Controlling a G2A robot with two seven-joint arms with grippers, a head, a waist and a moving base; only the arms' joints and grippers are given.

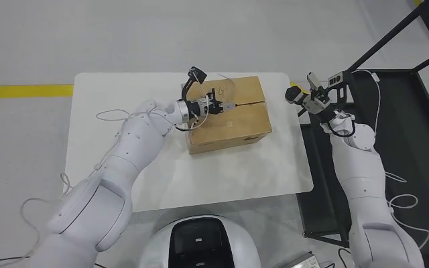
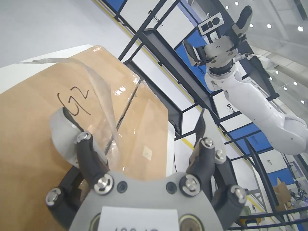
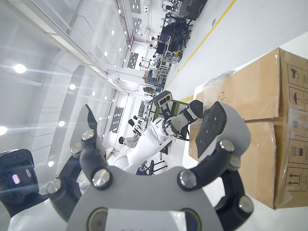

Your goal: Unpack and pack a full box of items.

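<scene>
1. Table (image 1: 201, 181): white top that carries the box. The left arm comes in over it from the robot's near-left side.
2. Box (image 1: 234, 130): brown cardboard, by the table's far edge, right of the middle, a bit skewed to the edges. Both top flaps lie flat and shut, and the seam (image 2: 127, 106) between them shows as a thin dark line. Contents are hidden. My read: the job is at the very start. It is in the opening step, w/ no item unpacked yet and all the repacking left.
3. Black rack (image 1: 315, 167): stands just beside the table's right edge.
4. Left gripper (image 1: 224, 105): over the box top, near the seam, approx. mid-top. Jaws are apart and grip nothing. One grey pad (image 2: 62, 126) sits low against the cardboard, but I can't tell if it touches.
5. Right gripper (image 1: 303, 88): off the table, just past the right edge near the far-right corner, apart from the box. Jaws are spread wide and empty. It looks idle, so the left arm likely has the step in hand.
6. Tape (image 2: 101, 92): clear strip, lifted off the top and curling in an arc above the box. One end seems stuck by the seam close to the left gripper, and the other end is free. Some glossy film seems to remain across the seam nearer the box's edge, so prob. more peeling is needed before the flaps can lift.
</scene>
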